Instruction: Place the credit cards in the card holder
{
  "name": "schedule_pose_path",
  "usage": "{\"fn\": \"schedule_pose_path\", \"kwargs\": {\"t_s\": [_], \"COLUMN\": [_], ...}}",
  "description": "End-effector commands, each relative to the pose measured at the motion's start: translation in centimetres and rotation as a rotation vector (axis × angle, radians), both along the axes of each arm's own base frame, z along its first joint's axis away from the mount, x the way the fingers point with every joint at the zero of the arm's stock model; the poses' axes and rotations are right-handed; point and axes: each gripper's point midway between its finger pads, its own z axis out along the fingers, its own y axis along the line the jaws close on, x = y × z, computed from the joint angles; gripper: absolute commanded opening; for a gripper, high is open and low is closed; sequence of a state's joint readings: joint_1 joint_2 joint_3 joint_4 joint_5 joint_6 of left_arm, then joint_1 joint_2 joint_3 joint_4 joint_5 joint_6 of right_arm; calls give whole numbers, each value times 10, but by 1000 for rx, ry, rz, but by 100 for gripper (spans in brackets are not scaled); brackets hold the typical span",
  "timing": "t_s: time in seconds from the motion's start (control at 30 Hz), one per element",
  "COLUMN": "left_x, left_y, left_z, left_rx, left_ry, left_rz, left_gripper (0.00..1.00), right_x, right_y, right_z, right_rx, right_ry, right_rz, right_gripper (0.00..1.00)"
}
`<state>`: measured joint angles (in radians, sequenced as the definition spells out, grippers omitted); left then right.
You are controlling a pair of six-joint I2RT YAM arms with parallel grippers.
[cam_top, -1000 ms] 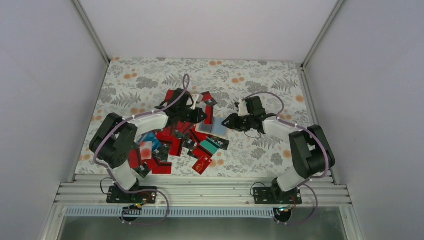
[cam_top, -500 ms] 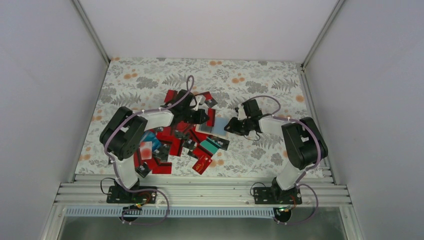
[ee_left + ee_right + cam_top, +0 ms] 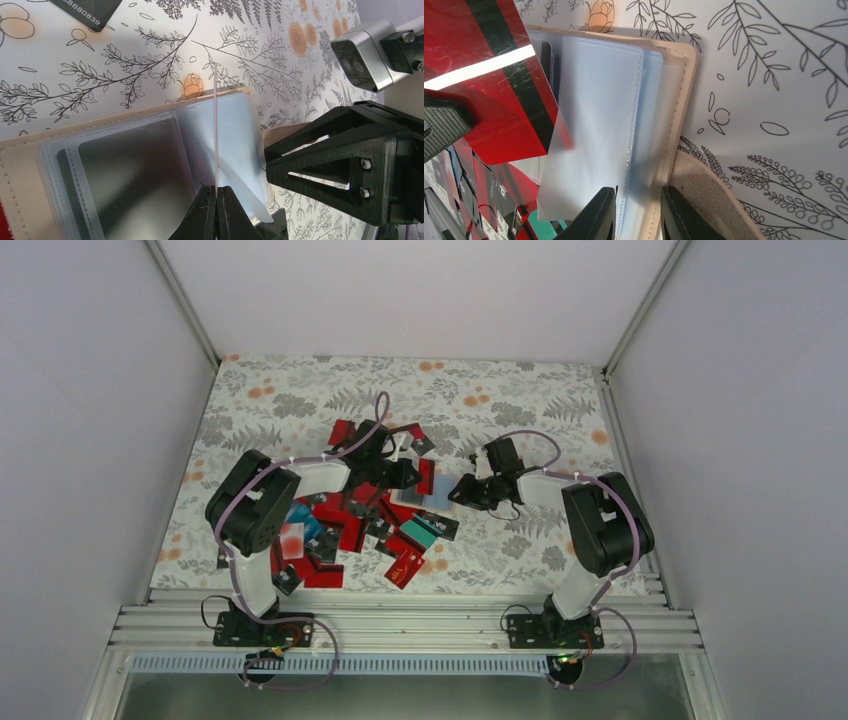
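Left gripper (image 3: 216, 212) pinches a red plastic credit card (image 3: 489, 75) edge-on, directly over the open tan folding card holder (image 3: 681, 100); right gripper (image 3: 636, 212) is part open at the holder's right edge, pocket mouth facing the card.

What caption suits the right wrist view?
Right fingers are part open at the edge of the open card holder while a red card slides in.

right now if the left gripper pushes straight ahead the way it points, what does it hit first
Probably the card holder: the left gripper, shut on a red card edge-on, aims at its clear sleeves. Depth is unclear.
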<state>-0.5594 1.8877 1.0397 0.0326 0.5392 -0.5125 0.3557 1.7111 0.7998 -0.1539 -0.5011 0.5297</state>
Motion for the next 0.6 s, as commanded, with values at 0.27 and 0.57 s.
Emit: {"fn": "schedule_pose_path", "kwargs": {"t_s": [0.27, 0.57], "left_x": [-8, -14], "left_y": [15, 17], "left_z": [-14, -25], "left_rx": [59, 34], "left_ry": [120, 220], "left_rz": [105, 158], "left_gripper": [2, 2], "right_x": [2, 2], "right_y": [-6, -3], "right_z": [-7, -3], "right_rx": [-27, -6], "right_ry": [4, 2], "right_rz": [-5, 4], "right_gripper": [26, 25]}}
